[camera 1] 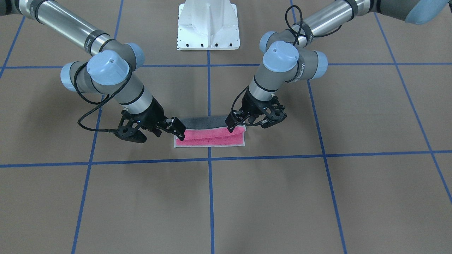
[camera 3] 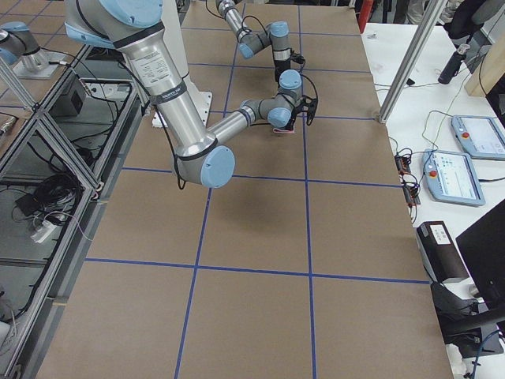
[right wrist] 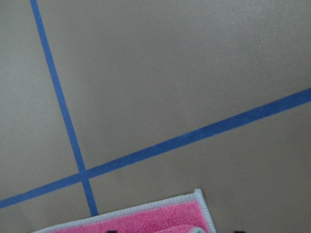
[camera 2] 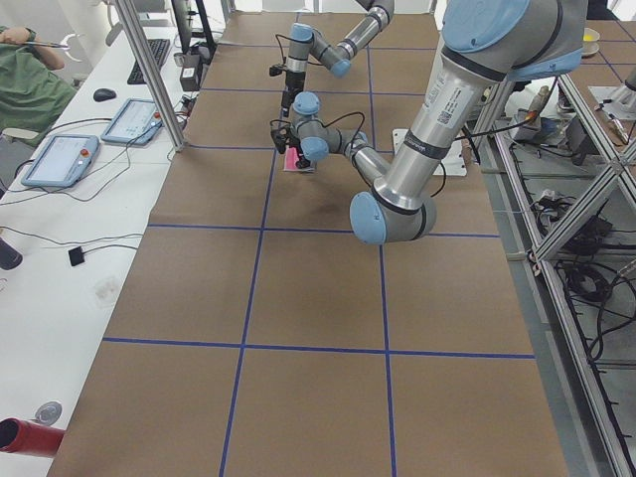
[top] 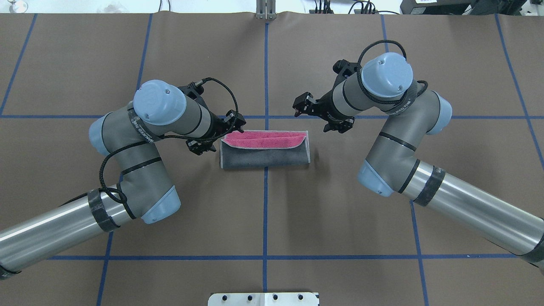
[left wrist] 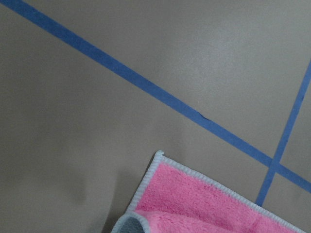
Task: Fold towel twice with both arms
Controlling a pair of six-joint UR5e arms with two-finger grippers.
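Between the two grippers, on the brown table: one towel, laid flat across a blue tape line; folded once, grey layer over pink, a pink strip left showing; left gripper, jaws spread, at one short end; right gripper, jaws spread, at the other.

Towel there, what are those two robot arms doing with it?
The robot is folding the towel on the table. The first fold is nearly made: the grey side is turned over most of it, leaving a pink strip along the edge away from the robot. The left gripper and the right gripper are each at one end of the turned-over edge, which sits slightly lifted. They are not gripping it. The second fold is not yet done.
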